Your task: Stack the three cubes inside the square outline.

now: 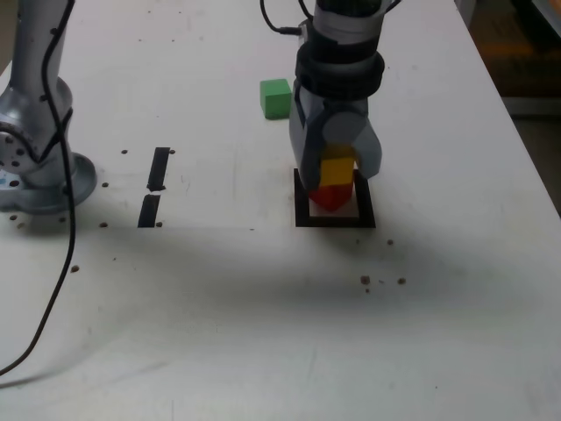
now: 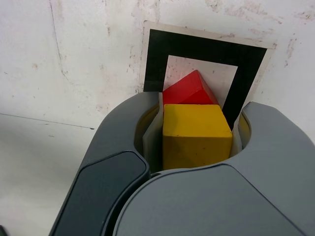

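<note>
tool (image 1: 337, 172) gripping yellow cube (image 2: 196, 133), over red cube (image 2: 189, 91), square outline (image 1: 302, 203)

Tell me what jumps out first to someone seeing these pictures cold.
The gripper draws the eye: it is shut on the yellow cube, held over the red cube inside the square outline near the table's middle. Next comes the green cube, alone on the white table beyond the outline, toward the exterior view's left.
</note>
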Action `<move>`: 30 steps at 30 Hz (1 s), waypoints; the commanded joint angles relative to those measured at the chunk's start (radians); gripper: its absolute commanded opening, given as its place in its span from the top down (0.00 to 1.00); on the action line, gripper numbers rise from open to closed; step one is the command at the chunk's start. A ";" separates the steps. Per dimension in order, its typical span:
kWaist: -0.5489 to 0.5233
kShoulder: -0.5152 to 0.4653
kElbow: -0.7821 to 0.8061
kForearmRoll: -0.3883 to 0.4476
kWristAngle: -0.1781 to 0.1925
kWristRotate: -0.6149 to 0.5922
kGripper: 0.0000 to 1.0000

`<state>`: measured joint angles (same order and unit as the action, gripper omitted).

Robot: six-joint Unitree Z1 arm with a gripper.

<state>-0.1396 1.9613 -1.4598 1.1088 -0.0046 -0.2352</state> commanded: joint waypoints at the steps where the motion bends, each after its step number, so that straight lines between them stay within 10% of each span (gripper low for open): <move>1: 0.000 0.009 -0.002 0.004 -0.002 -0.001 0.59; 11: 0.000 0.013 0.004 0.010 0.007 0.002 0.03; 20: 0.012 -0.039 -0.023 0.089 0.026 0.003 0.00; 30: 0.230 -0.316 0.052 0.274 0.101 0.193 0.00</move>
<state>0.0582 1.7038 -1.4245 1.3792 0.0906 -0.0826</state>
